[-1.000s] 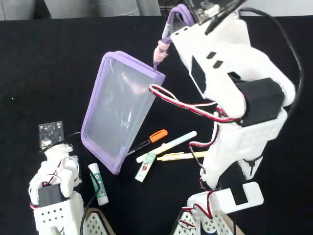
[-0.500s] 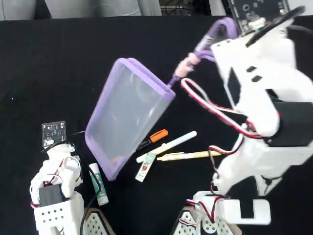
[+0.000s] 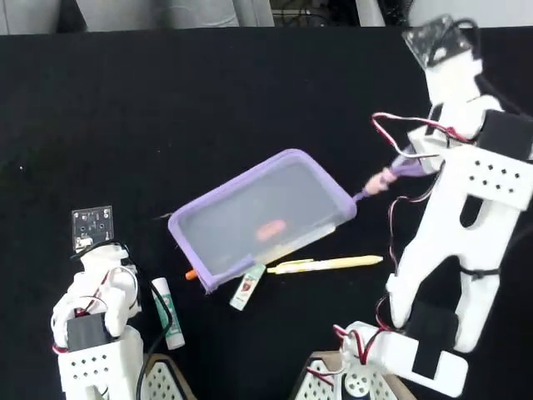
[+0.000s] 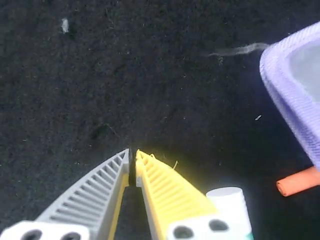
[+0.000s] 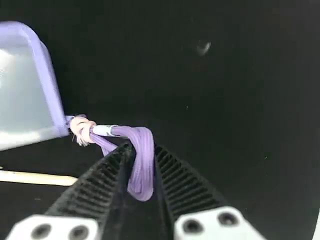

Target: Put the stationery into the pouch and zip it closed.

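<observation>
The right gripper (image 5: 140, 150) has its jaws clamped on the purple pull strap (image 5: 142, 172) at one corner of the pouch (image 3: 262, 221). The left gripper (image 4: 131, 159), jaws together and empty, sits off the pouch's opposite end. The yellow pen (image 3: 325, 264) and glue stick (image 3: 166, 312) lie outside the pouch, so loading seems not begun. The next move calls for steadying the pouch, opening it and picking up a pen.

1 pouch (image 3: 250, 218), 1 pen (image 3: 325, 264), 1 marker (image 4: 297, 182), 1 glue stick (image 3: 167, 311), 1 sm. tube (image 3: 246, 287).

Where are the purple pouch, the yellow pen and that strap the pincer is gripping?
purple pouch (image 3: 241, 212), high view, clear front panel.
yellow pen (image 3: 325, 264), high view, middle of its barrel.
strap (image 5: 142, 157), right wrist view, folded end of the loop.
</observation>
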